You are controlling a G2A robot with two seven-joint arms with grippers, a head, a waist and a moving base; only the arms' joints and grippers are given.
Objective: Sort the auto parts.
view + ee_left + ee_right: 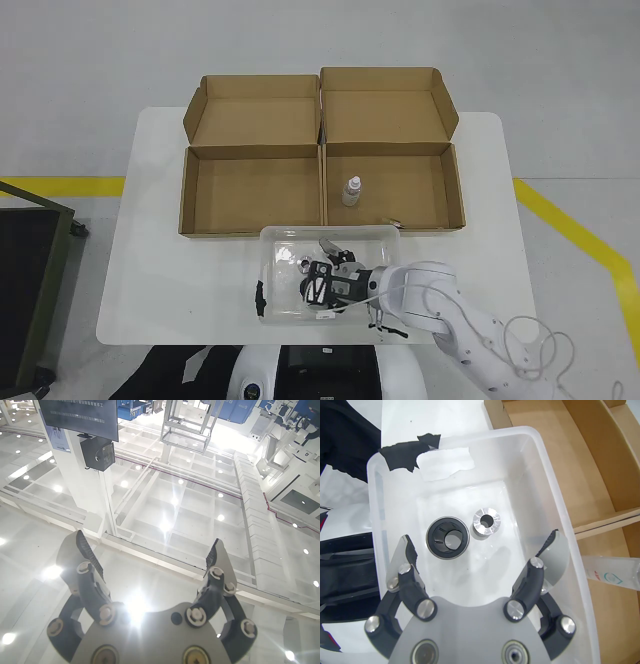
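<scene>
A white table (150,250) carries 2 open cardboard boxes side by side across its far half, each with its lid folded back away from the robot. The left box (250,190) shows a bare floor. The right box (420,185) holds a small clear bottle (352,190) near its left wall, and a tiny item (390,220) by its near wall that is too small to identify.

Just in front of the boxes, at the near middle of the table, sits a clear plastic bin (330,231). The right wrist view shows 2 auto parts on the bin's floor: a black ring-shaped bushing (448,541) with a metal rim, and a smaller silver metal bushing (486,522) with a hole through its centre. They stand upright just beside each other without clearly touching, the silver 1 on the far side of the black 1. A strip of black tape (402,456) and a white patch (445,463) are stuck on the bin's left end wall.

The right arm comes in from the near right, and the right tool (480,535) hangs over the bin's inside, pointing left. Its fingers are spread wide and grip nothing; both parts lie just beyond the fingertips.

The left tool (148,537) points up at the ceiling, its toothed fingers likewise spread apart with nothing between them.
</scene>
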